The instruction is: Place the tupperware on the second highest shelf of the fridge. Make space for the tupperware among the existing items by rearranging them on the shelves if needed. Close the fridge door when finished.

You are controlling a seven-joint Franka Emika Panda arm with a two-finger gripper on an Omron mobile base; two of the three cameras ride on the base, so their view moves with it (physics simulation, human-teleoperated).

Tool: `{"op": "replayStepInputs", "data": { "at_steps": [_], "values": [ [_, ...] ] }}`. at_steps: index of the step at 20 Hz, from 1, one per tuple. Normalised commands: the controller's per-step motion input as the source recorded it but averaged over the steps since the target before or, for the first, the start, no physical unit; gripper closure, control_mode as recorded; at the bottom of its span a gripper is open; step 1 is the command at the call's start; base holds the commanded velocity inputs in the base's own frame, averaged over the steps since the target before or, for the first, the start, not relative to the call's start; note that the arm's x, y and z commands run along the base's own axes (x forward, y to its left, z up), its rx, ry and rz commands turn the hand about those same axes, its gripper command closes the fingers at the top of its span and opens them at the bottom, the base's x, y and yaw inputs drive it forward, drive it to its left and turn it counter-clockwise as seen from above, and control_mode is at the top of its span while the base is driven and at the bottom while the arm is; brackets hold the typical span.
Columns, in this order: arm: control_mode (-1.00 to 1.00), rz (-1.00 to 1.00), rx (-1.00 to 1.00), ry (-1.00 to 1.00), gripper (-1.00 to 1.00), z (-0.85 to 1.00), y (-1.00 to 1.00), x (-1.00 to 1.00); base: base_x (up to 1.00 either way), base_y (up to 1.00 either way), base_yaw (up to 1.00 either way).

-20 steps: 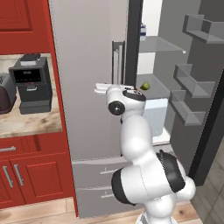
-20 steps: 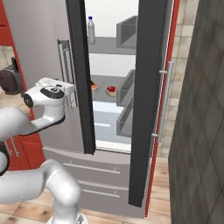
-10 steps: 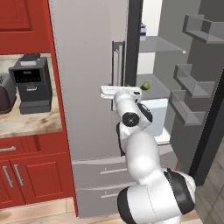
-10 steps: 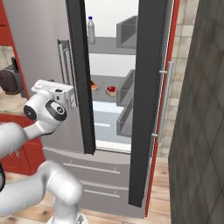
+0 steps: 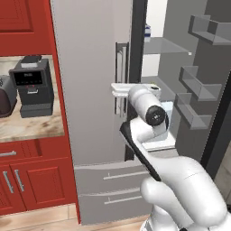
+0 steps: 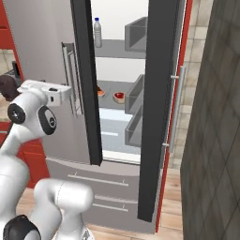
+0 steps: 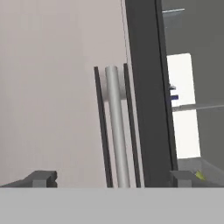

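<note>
The fridge has its left door closed and the right fridge door swung wide open, grey bins on its inner face. My gripper is open and holds nothing, hovering just in front of the left door's bar handle, beside the dark centre strip. In the left base view the gripper is level with the middle shelves. A clear bottle with a blue cap and a white-and-blue carton stand on the top shelf. A yellow-green item peeks past the strip.
A small red bowl and an orange item sit on the middle shelf. A coffee machine stands on the beige counter left of the fridge, above red cabinets. A dark tiled wall rises right of the open door.
My hand has edged slightly right toward the left door's handle, while the elbow and forearm behind it have swung lower. The fridge and its contents have not moved.
</note>
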Motion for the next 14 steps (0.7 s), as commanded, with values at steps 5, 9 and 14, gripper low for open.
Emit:
{"op": "replayStepInputs", "data": {
  "at_steps": [5, 9, 14],
  "values": [
    [-1.00, 0.00, 0.01, 0.35, -1.00, 0.93, 0.00, -1.00, 0.00, 0.00, 0.00],
    [-1.00, 0.00, 0.00, 0.23, -1.00, 0.14, -0.04, -1.00, 0.00, 0.00, 0.00],
    [-1.00, 0.00, -0.01, 0.05, -1.00, -0.18, -0.09, -1.00, 0.00, 0.00, 0.00]
  ]
}}
